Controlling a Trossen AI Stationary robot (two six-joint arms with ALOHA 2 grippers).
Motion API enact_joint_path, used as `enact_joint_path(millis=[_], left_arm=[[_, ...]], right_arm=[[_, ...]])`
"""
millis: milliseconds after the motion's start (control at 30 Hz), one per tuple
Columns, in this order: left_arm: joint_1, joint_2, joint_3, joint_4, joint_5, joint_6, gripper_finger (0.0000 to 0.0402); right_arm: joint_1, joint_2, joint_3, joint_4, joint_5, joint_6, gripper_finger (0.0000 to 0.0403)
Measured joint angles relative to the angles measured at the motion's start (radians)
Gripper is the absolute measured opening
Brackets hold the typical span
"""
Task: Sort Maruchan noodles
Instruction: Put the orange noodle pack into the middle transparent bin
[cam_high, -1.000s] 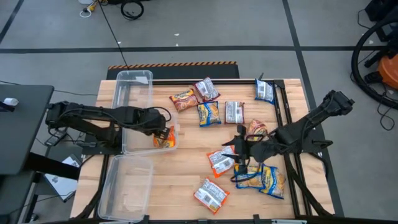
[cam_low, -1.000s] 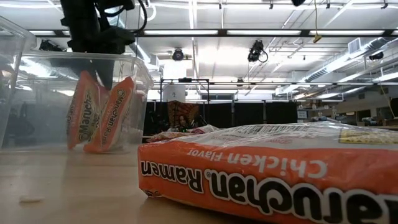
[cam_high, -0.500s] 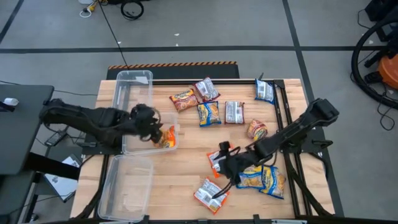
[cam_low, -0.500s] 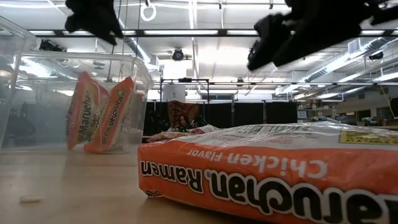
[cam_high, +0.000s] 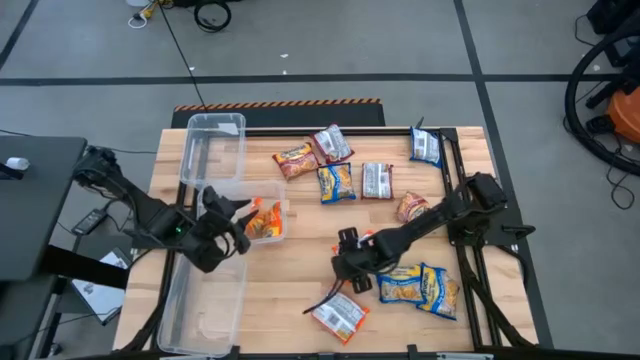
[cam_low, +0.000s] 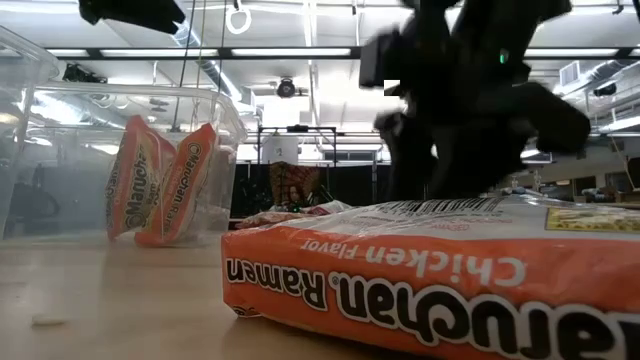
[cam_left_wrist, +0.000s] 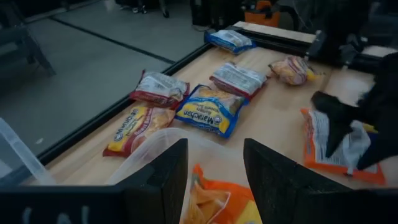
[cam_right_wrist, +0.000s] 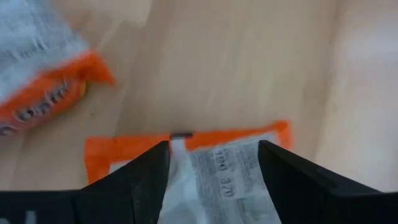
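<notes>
Two orange Maruchan packets (cam_high: 265, 222) stand on edge in the middle clear bin (cam_high: 215, 150), leaning on its wall (cam_low: 160, 180). My left gripper (cam_high: 238, 214) hovers open just above and left of them, nothing between its fingers (cam_left_wrist: 214, 148). My right gripper (cam_high: 345, 263) points down, open, over an orange-and-white packet (cam_right_wrist: 217, 168) lying flat mid-table. Its fingers stand over the packet's white middle. Another orange packet (cam_high: 338, 315) lies near the front edge. My right gripper comes at the orange-and-white packet's white middle panel (cam_right_wrist: 214, 165) from above, slanting down, with the fingers spread. The packet lies flat on the table. Whether the fingertips touch it, I cannot tell.
Several more packets lie scattered at the far middle (cam_high: 337, 183), far right (cam_high: 425, 147) and under the right arm (cam_high: 420, 287). A second clear bin (cam_high: 205, 300) sits at the near left. Bare wood lies between the bins and the packets.
My left gripper has risen out of the middle bin and rolled; the two orange packets stay in the bin. My right gripper has come down and toward the table's left, over the orange-and-white packet.
</notes>
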Motion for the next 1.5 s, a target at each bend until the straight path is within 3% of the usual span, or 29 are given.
enact_joint_path(millis=[200,433,933,1067,1233,1500], left_arm=[[-0.051,0.0,0.0,0.002,-0.007,0.047,0.0163],[-0.055,0.0,0.0,0.0,-0.008,0.056,0.0163],[-0.054,0.0,0.0,0.005,-0.059,0.013,0.0162],[-0.054,0.0,0.0,0.005,-0.069,-0.005,0.0162],[-0.054,0.0,0.0,0.024,-0.091,0.052,0.0163],[-0.047,0.031,0.002,0.177,-0.09,0.233,0.0163]], right_arm=[[-0.021,0.054,0.005,0.002,-0.051,-0.035,0.0228],[-0.02,0.05,0.002,0.015,-0.037,-0.068,0.0192],[-0.029,0.041,-0.002,0.015,-0.031,-0.019,0.0032],[-0.03,-0.023,-0.007,0.001,0.031,-0.025,0.001],[-0.029,-0.159,-0.005,0.029,0.203,-0.048,0.0016],[-0.032,-0.331,-0.003,0.301,0.339,-0.197,0.0012]])
